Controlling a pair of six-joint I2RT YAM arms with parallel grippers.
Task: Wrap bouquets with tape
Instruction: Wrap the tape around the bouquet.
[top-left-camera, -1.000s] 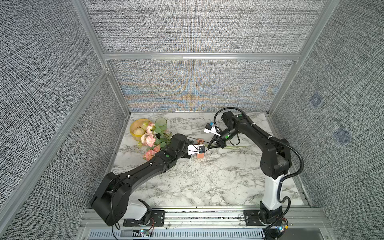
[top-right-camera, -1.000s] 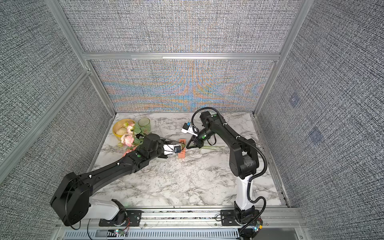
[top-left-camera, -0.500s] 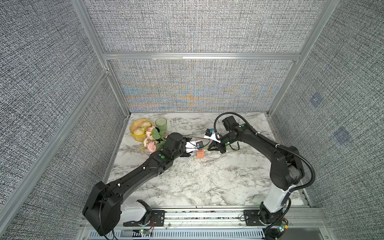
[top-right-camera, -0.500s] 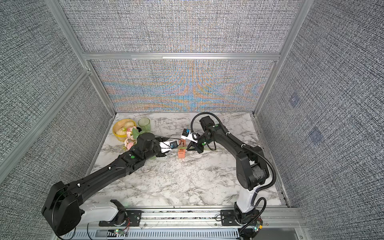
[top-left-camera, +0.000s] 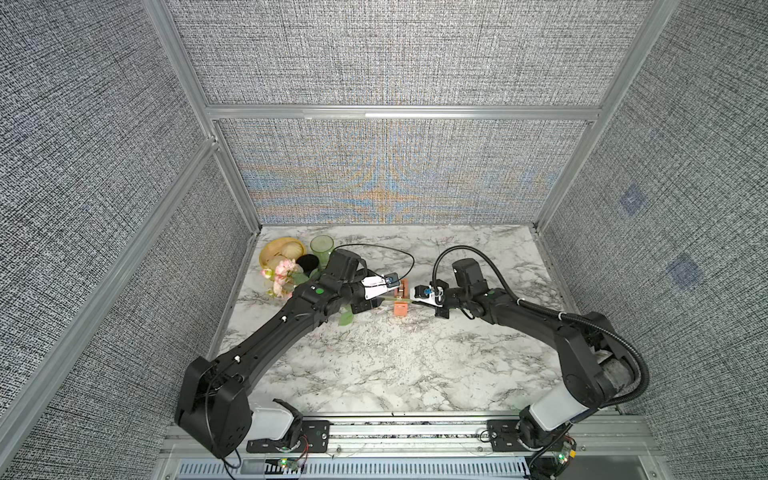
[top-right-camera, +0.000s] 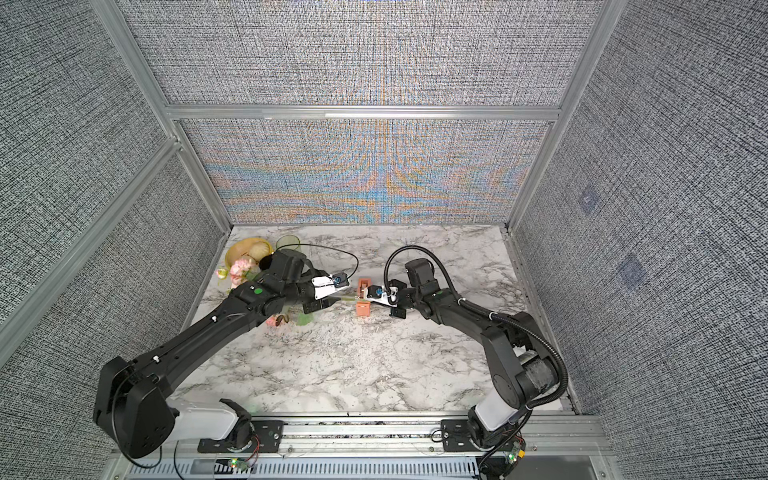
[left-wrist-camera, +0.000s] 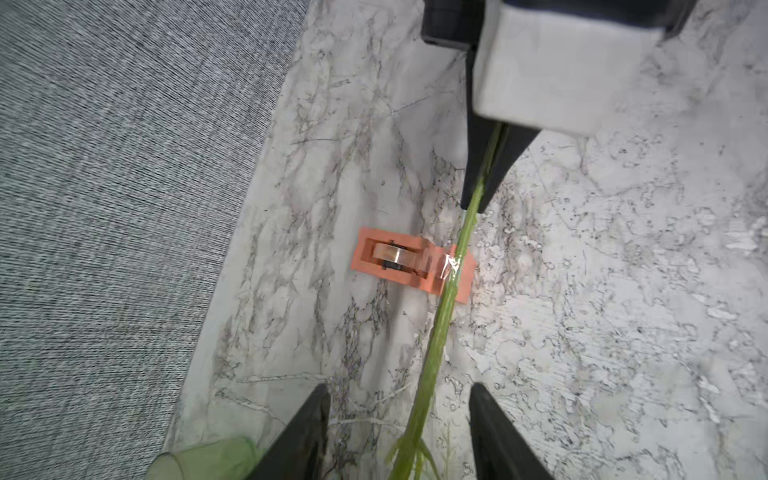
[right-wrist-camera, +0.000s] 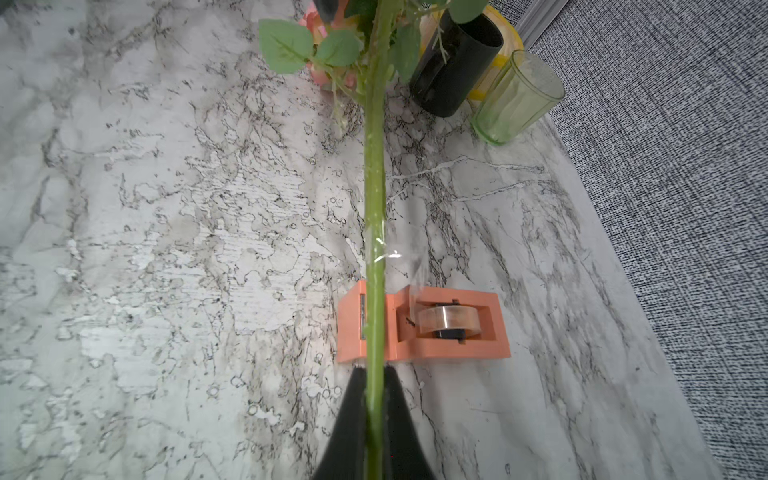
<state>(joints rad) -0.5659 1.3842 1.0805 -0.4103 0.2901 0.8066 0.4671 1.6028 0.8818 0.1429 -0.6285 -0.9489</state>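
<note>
— Where's the bouquet (right-wrist-camera: 374, 187)?

— Stretched between the two arms, over the veined marble tabletop (top-left-camera: 415, 365). Its thin, ribbed green stems cross the cutter end of the tape dispenser (right-wrist-camera: 457, 352), a blocky salmon-orange plastic piece lying flat with a glossy clear roll in its slot.

— Touching it?

— Hard to say. The stems may rest on the block or hang just above it. A crinkled clear strip (right-wrist-camera: 409, 270) runs from the roll up to the stems and clings there.

— And the grip?

— The right gripper (right-wrist-camera: 373, 374) is pinched tight on the stems, with its black tapered fingers (right-wrist-camera: 353, 415) pressed to either side. The left gripper (left-wrist-camera: 399, 386) stands released. Its wedge-shaped fingers (left-wrist-camera: 305, 428) are apart, and the stems pass between them with marble visible on both sides.

— Do the top views add anything?

— They show the ruffled pink blooms (top-left-camera: 283, 275), which the left wrist camera misses, near the far left corner beside a smooth yellow bowl (top-left-camera: 282, 251). Only the right wrist view gives real detail on the fluted, translucent green tumbler (right-wrist-camera: 517, 99), the matte black cylindrical cup (right-wrist-camera: 455, 62) and the toothed leaves (right-wrist-camera: 286, 45). From above the dispenser is just a small orange patch, and the strip is too fine to make out.
</note>
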